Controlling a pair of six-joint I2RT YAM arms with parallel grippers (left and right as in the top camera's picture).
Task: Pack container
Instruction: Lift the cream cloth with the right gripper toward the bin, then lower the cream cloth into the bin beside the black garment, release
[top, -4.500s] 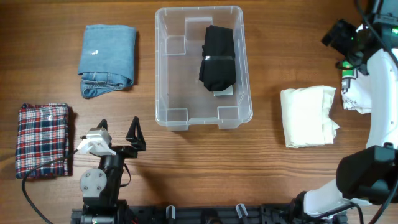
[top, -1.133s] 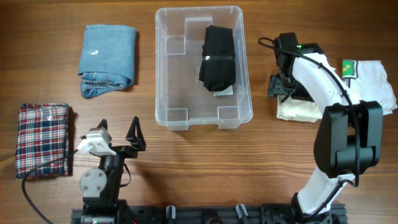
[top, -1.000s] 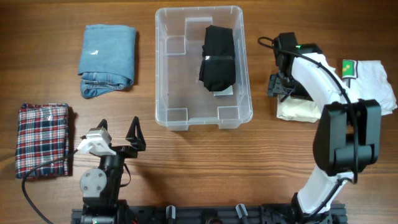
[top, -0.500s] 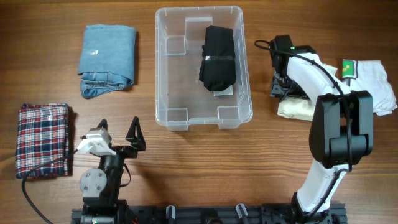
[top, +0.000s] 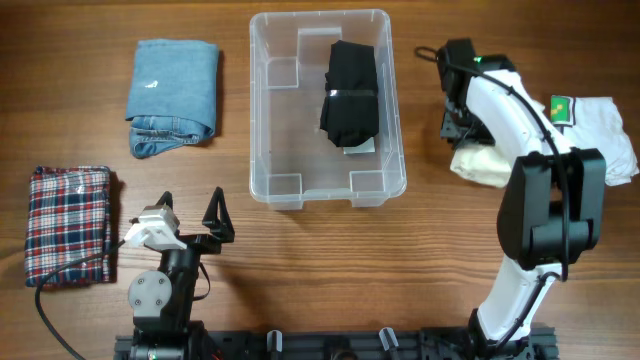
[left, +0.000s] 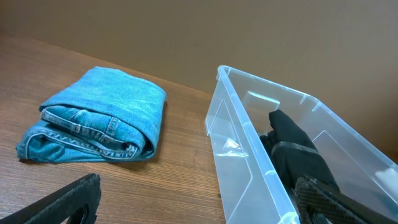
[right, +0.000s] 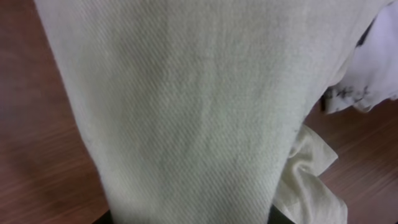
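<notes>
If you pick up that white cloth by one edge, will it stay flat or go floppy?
Probably floppy: the cream cloth bunches in soft folds, and a loose corner trails in the right wrist view. Its fine woven texture suggests light fabric, so a push would likely wrinkle it, not slide it.

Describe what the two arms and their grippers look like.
Right arm: white rounded shells, black joints, a black cable along it, a green light near the wrist. Left arm: black links, a grey round joint cover, a white wrist block, a black cable trailing off. Left gripper: two black, pointed fingers.
</notes>
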